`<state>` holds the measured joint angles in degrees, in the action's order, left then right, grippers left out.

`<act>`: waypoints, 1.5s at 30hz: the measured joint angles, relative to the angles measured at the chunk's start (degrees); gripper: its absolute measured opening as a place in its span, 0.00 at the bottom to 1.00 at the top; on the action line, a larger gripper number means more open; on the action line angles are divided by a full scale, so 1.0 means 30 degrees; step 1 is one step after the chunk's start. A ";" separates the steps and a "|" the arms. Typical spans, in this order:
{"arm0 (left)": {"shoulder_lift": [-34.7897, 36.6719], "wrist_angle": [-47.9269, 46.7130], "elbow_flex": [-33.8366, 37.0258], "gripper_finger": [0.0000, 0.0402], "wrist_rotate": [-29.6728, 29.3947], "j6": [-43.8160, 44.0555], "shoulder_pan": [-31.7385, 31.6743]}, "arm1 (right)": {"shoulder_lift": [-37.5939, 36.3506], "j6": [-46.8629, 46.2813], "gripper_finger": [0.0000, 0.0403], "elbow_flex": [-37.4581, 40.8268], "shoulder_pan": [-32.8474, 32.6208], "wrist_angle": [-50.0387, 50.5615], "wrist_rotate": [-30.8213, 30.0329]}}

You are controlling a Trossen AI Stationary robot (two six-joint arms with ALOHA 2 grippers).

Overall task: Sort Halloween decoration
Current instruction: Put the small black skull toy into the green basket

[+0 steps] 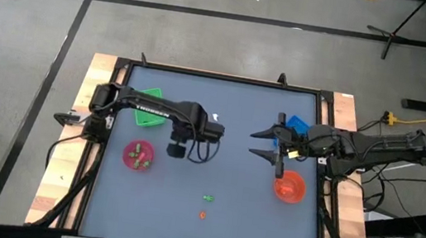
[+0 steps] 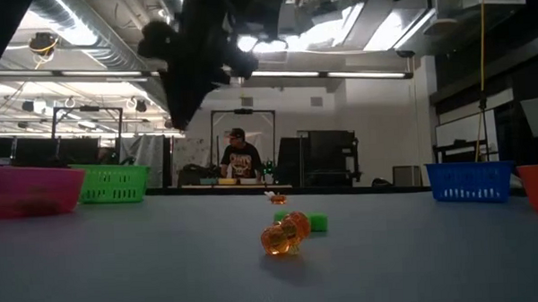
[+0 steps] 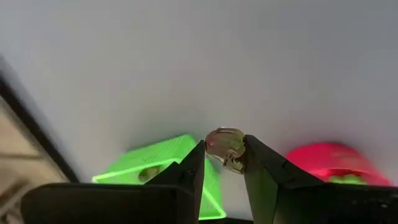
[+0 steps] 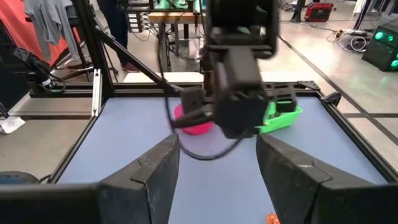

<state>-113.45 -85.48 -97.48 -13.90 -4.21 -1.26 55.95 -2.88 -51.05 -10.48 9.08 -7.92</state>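
- My left gripper (image 3: 224, 163) is clenched on one tiny pale figure (image 3: 225, 148), pinched right at the fingertips so it rides clear of the table while I carry it.
- In the high view that gripper (image 1: 178, 149) hangs over the mat at about 3 o'clock from the pink bowl (image 1: 138, 156), with the green tray (image 1: 152, 97) at about 10 o'clock from it. My guess is that a pale piece belongs in one of those two, though I cannot tell which.
- The pink bowl already holds a few small figures, too small to tell their kind.
- My right gripper (image 1: 263, 143) waits with its fingers spread and nothing between them, at about 11 o'clock from the orange bowl (image 1: 289, 187) and beside the blue tray (image 1: 299, 124), clear of the left arm's path.
- Still loose on the mat toward the 6 o'clock edge: a green figure (image 1: 208, 197) and an orange figure (image 1: 202, 214), close together, probably next to sort.
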 joint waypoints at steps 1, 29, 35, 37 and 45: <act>0.0029 -0.0011 0.0244 0.18 -0.0238 0.0093 -0.0211 | 0.0093 0.0055 0.53 0.0000 0.0000 -0.0067 0.0000; 0.3433 0.0450 0.9882 0.24 -0.1734 0.1439 -0.5948 | 0.2398 0.0096 0.53 0.0000 0.0000 0.0006 -0.0164; 0.3433 0.0455 0.9976 0.35 -0.1732 0.1860 -0.5952 | 0.2692 0.0100 0.53 0.0000 0.0000 -0.0027 -0.0160; 0.3433 0.0461 0.9976 0.38 -0.1730 0.1860 -0.5958 | 0.2692 0.0104 0.53 0.0000 0.0000 -0.0087 -0.0168; 0.3434 0.0447 0.9976 0.44 -0.1672 0.2008 -0.5951 | 0.2692 0.0104 0.53 0.0000 0.0000 -0.0198 -0.0197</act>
<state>-103.15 -84.14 -67.55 -18.92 1.81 -19.11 64.03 -2.57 -51.05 -10.48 8.49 -8.51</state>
